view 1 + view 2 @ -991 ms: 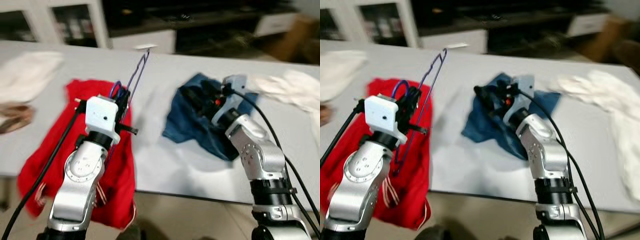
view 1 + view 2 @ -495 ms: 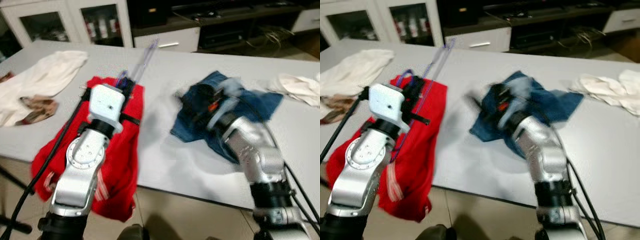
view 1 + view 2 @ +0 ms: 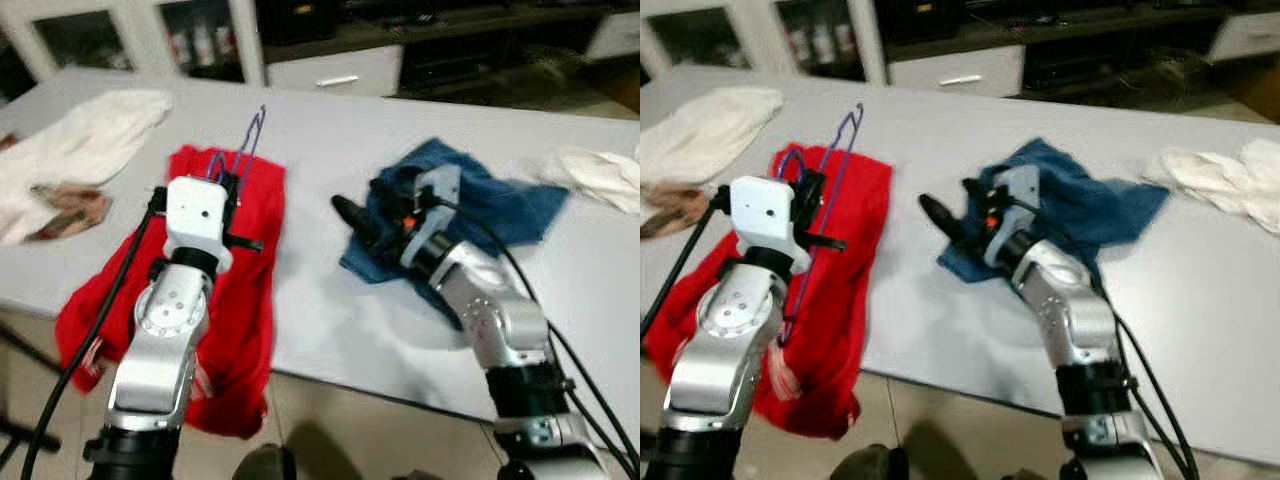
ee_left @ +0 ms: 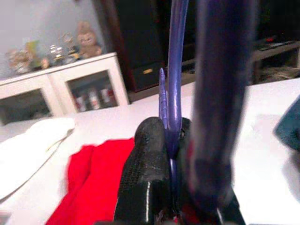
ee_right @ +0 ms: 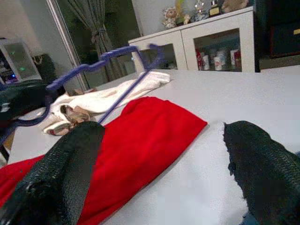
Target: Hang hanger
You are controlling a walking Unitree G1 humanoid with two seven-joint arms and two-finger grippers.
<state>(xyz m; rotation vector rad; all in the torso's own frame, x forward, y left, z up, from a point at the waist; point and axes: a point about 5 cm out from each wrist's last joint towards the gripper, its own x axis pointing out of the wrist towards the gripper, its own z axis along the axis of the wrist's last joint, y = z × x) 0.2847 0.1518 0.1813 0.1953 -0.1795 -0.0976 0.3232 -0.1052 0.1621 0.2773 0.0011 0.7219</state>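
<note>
Right end effector point(image 3: 945, 222) now swung off blue cloth point(image 3: 1080, 205), fingers wide, left end effector point(image 4: 171, 154) clamping purple hanger point(image 3: 840, 150)

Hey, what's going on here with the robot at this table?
The robot stands at a white table strewn with clothes. Its left gripper is shut on a blue hanger, holding it up over a red garment that drapes off the table's near edge. Its right gripper is open, hovering by a blue garment and pointing toward the hanger. White clothes lie at both ends. Nothing is on the hanger yet.
</note>
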